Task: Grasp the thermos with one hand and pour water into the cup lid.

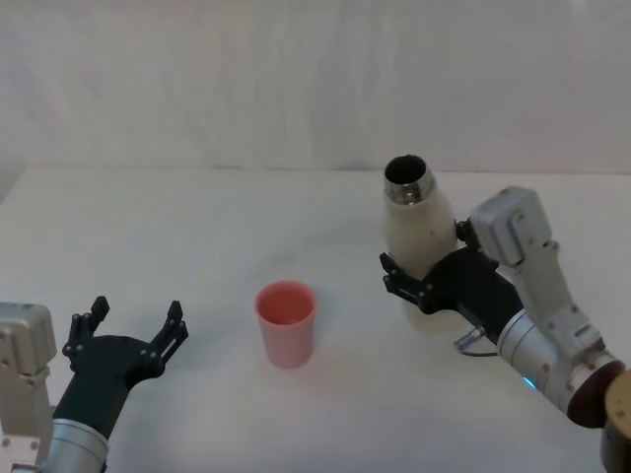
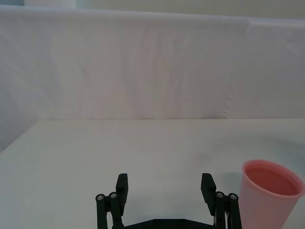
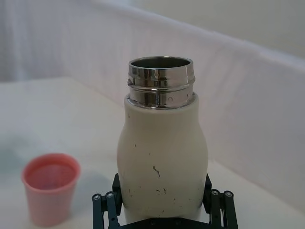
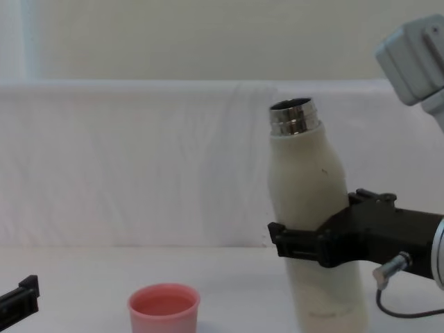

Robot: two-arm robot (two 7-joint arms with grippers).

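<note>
White cloth covers the table (image 1: pixel 197 227) and hangs as a backdrop behind it, and we take the cup lid (image 1: pixel 287 322) as our landmark, standing upright near the middle with its mouth open upward.

Nearest to us, on the robot's left of the cup lid and a little nearer the body, our left gripper (image 1: pixel 126 338) rests low over the table with its fingers spread wide and nothing between them; in the left wrist view the cup lid (image 2: pixel 268 193) sits just beside one fingertip, apart from it.

Farther back, on the robot's right of the cup lid and well apart from it, we have the thermos (image 1: pixel 418 239) in our right gripper (image 1: pixel 409 284). The jaws are closed around the middle of the cream body (the right wrist view shows one finger pressed against each side), so this arm has the grasp, and it is the one placed to pour.

The thermos' long axis stands nearly upright, its steel neck (image 4: pixel 294 116) uncapped, leaning only slightly. We judge that pouring calls for carrying the bottle leftward toward the cup lid and tipping the neck over its rim. Whether the thermos base touches the table, we cannot tell.
</note>
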